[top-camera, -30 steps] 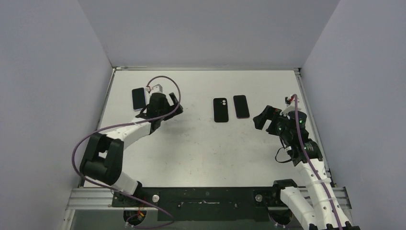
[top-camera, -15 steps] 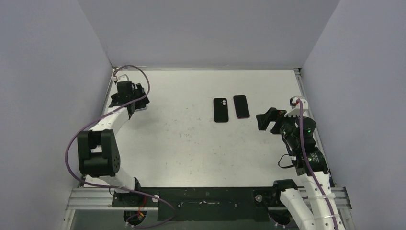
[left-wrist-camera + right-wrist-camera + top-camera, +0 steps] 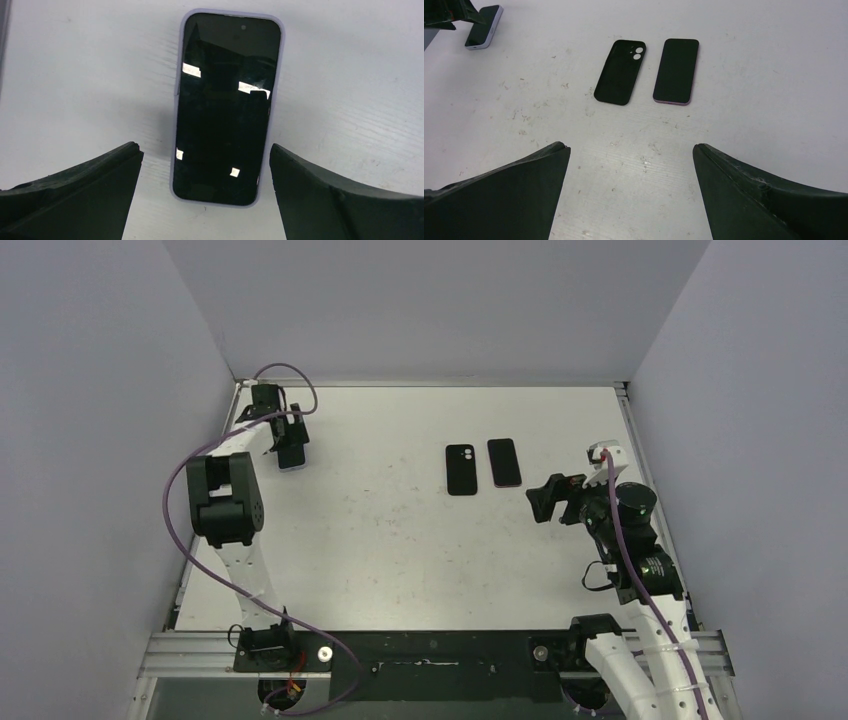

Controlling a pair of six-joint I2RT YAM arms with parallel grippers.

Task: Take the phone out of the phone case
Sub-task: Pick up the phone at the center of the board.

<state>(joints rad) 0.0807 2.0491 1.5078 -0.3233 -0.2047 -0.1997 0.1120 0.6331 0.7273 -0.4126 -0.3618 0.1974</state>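
A phone in a lavender case (image 3: pixel 292 453) lies screen up near the far left corner; in the left wrist view it (image 3: pixel 226 107) lies flat between and just beyond my open fingers. My left gripper (image 3: pixel 284 432) (image 3: pixel 202 146) hovers above its near end, open and empty. An empty black case (image 3: pixel 460 469) (image 3: pixel 620 71) and a bare purple-edged phone (image 3: pixel 504 461) (image 3: pixel 676 71) lie side by side at the table's middle back. My right gripper (image 3: pixel 546 499) (image 3: pixel 630 146) is open and empty, right of them, pointing towards them.
The left wall and the table's metal edge (image 3: pixel 229 420) run close beside the left gripper. The cased phone also shows far off in the right wrist view (image 3: pixel 484 26). The white table (image 3: pixel 400 540) bears scuff marks.
My left arm has swung from right of the cased phone to the far left corner and now points its open gripper down over that phone. My right gripper has turned slightly left.
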